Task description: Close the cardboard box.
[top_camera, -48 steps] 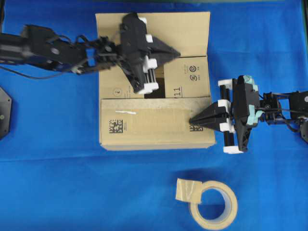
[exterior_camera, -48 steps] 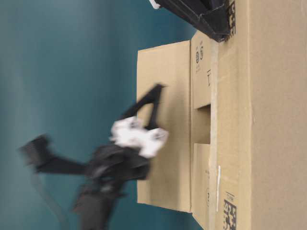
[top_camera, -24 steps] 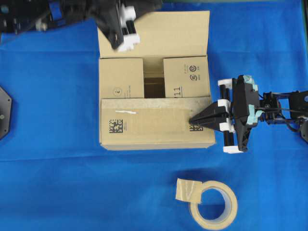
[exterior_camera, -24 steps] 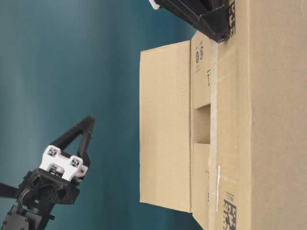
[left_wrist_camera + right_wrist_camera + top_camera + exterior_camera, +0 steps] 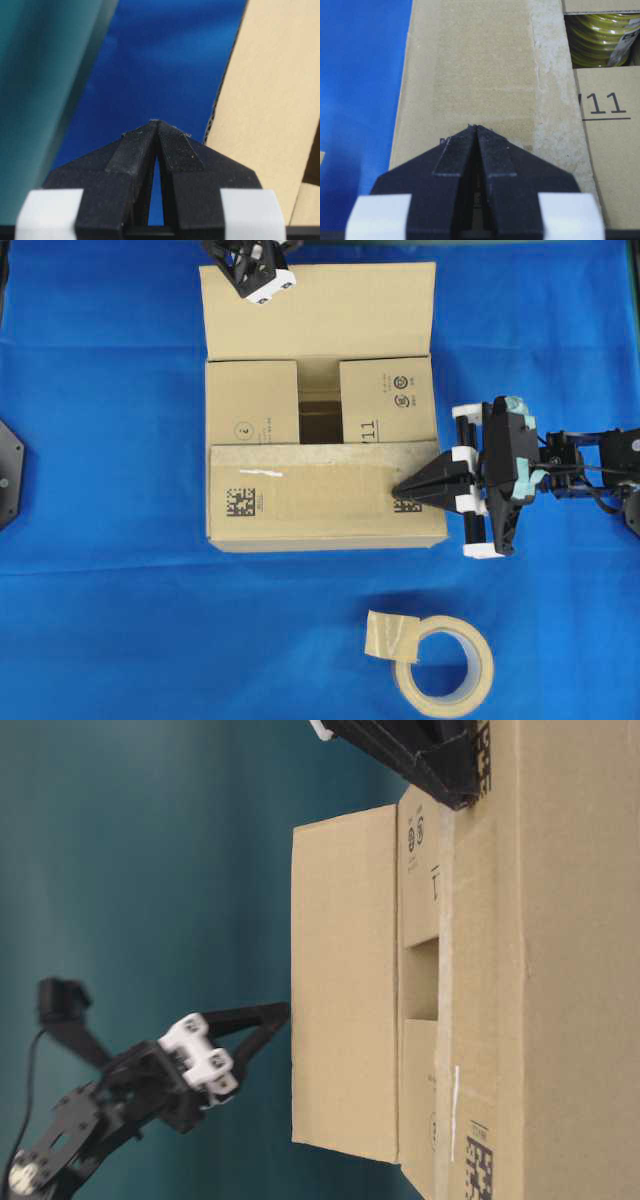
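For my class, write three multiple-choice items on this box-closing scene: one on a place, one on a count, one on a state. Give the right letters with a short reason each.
1. Where does the tape roll lie on the blue cloth?
A. inside the box
B. on the near side of the cardboard box
C. on top of the far flap

2. How many of the box's four flaps are folded down?
A. one
B. three
C. four

3. What is the state of the right tool?
A. shut, tip on the near flap
B. wide open above the cloth
C. shut on the tape roll

Answers:
1 B, the overhead view shows the roll on the cloth below the box.
2 B, two side flaps and the near flap lie flat; the far flap stands open.
3 A, the right wrist view shows its fingers together over the cardboard.
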Available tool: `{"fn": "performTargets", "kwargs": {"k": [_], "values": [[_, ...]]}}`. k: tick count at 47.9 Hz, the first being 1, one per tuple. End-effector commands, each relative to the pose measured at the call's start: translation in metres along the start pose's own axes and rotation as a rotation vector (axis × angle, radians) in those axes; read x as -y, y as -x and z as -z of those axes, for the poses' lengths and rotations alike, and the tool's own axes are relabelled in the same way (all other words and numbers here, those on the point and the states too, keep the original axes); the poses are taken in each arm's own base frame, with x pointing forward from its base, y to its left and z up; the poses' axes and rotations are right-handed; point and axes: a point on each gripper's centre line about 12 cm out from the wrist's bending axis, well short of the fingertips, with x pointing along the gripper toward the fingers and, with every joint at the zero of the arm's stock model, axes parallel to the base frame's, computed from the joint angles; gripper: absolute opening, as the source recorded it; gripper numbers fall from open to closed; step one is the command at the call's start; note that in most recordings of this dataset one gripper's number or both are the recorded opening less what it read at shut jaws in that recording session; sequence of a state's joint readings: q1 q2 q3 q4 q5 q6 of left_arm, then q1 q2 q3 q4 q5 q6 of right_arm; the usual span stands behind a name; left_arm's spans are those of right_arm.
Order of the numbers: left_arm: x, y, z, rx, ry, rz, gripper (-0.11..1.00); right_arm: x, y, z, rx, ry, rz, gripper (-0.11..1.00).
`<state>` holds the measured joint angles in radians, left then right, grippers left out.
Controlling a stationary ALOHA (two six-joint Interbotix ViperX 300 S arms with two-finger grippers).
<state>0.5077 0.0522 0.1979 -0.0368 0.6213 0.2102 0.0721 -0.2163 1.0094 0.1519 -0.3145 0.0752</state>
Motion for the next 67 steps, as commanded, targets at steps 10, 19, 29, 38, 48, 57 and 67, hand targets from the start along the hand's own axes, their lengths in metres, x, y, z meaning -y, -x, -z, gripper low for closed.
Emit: {"fn": "performTargets", "kwargs": {"k": [10,19,29,38,48,57,67], "values": [[-0.004,-0.005,-0.005,-0.016,0.008,0.0,0.0,0.0,-0.001,-0.005,0.016,-0.001,0.002,0.0],[0.004,-0.002,-0.006,-0.027,0.005,0.014,0.0,0.0,-0.001,-0.005,0.016,0.005,0.001,0.0],[0.027,0.017,-0.016,-0.039,-0.037,0.053,0.0,0.0,-0.001,-0.004,0.014,0.008,0.001,0.0],[0.044,0.043,-0.02,-0.025,-0.044,0.077,0.0,0.0,-0.001,-0.005,0.016,0.013,0.0,0.0],[0.072,0.058,-0.007,-0.032,-0.059,0.121,0.0,0.0,-0.001,-0.005,0.016,0.013,0.001,0.0],[0.104,0.064,0.01,-0.03,-0.04,0.168,0.0,0.001,-0.001,-0.005,0.016,0.019,0.001,0.0],[0.128,0.067,0.034,0.022,-0.017,0.208,0.0,0.001,-0.001,-0.005,0.016,0.023,0.002,0.0]]}}
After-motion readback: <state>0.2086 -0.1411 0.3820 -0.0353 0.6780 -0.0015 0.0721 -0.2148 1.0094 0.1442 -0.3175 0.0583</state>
